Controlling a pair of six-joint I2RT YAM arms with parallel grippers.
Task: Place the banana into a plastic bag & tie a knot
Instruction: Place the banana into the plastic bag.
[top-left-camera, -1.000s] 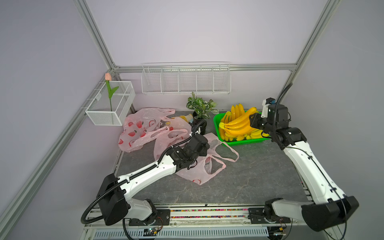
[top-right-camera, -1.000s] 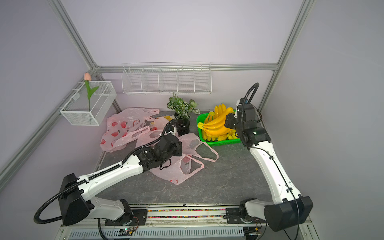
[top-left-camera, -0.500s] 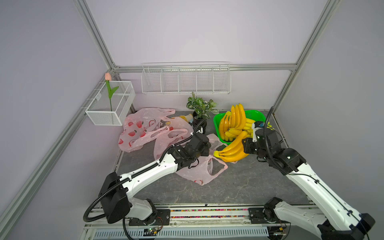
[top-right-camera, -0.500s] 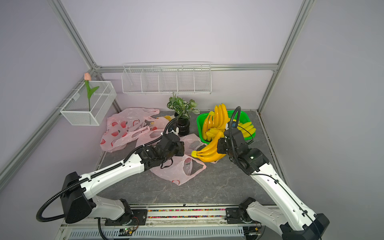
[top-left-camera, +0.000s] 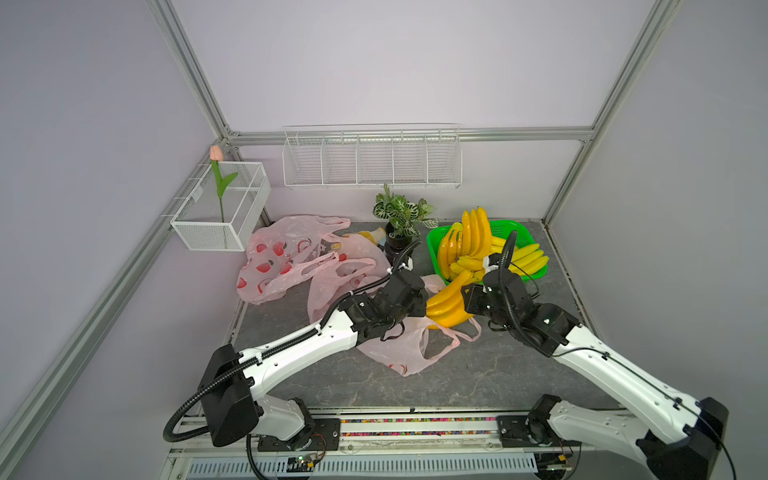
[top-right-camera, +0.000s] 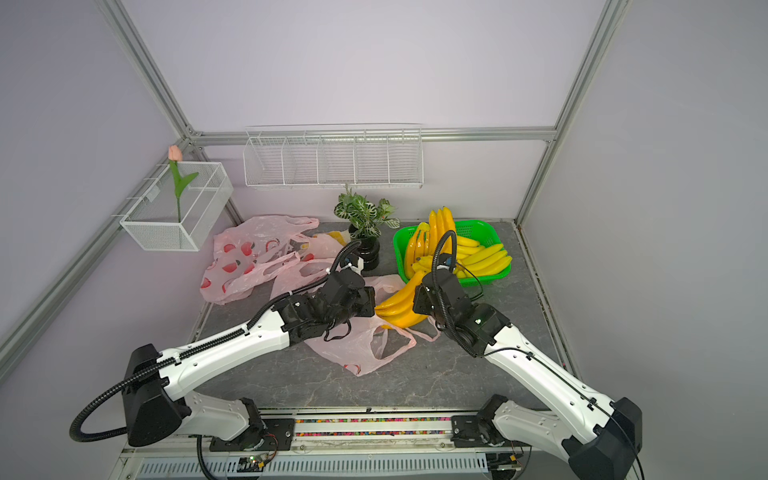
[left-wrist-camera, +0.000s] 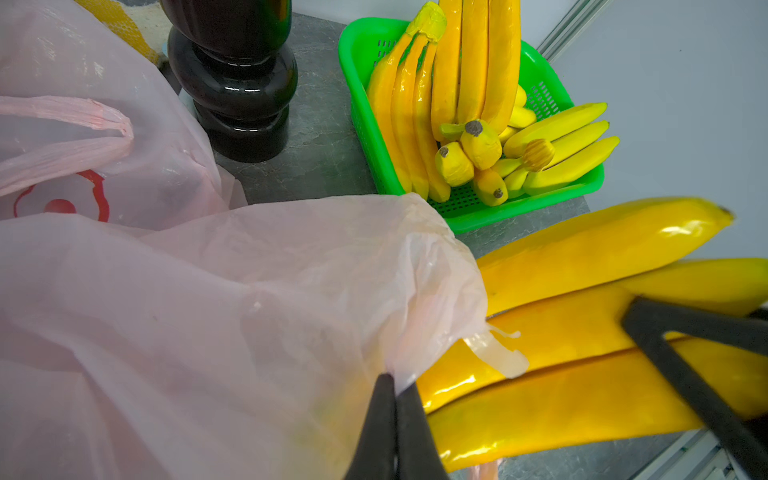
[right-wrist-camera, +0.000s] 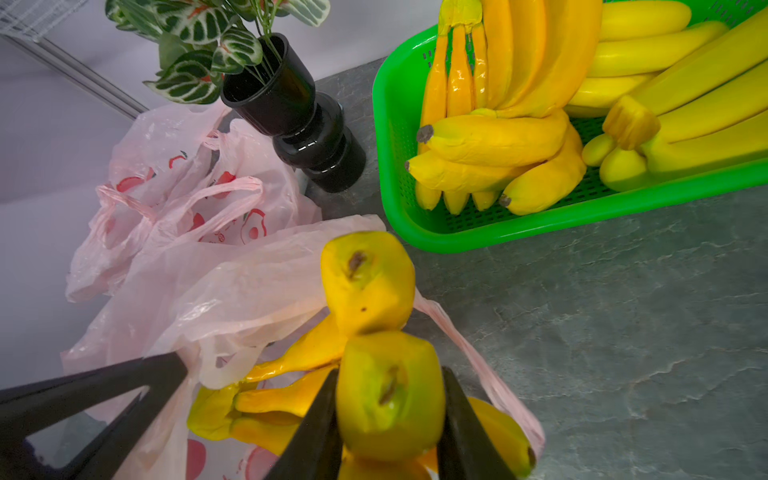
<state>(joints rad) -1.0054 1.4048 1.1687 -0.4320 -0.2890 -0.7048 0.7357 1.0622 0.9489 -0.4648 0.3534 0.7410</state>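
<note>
Between pale lilac walls (top-left-camera: 374, 62), a grey stone-look table (top-left-camera: 498, 374) carries a pink plastic bag (top-left-camera: 403, 349) and a green basket (top-left-camera: 500, 227). The banana bunch (top-left-camera: 446, 305) lies at the bag's mouth. The right gripper (right-wrist-camera: 390, 374), part-spread, clamps it near the free tips; the left gripper (left-wrist-camera: 397, 382) pinches the bag's rim, fully closed.

The grey, stone-patterned tabletop (top-left-camera: 478, 374) carries a heap of thin pink plastic bags with red fruit prints (top-left-camera: 286, 249) at its far left. A glossy black plant pot (top-left-camera: 392, 247) stands at the far middle, with a green perforated plastic basket (top-left-camera: 519, 228) near it, far right. A further pink bag (top-left-camera: 399, 349) sprawls at mid-table.
</note>
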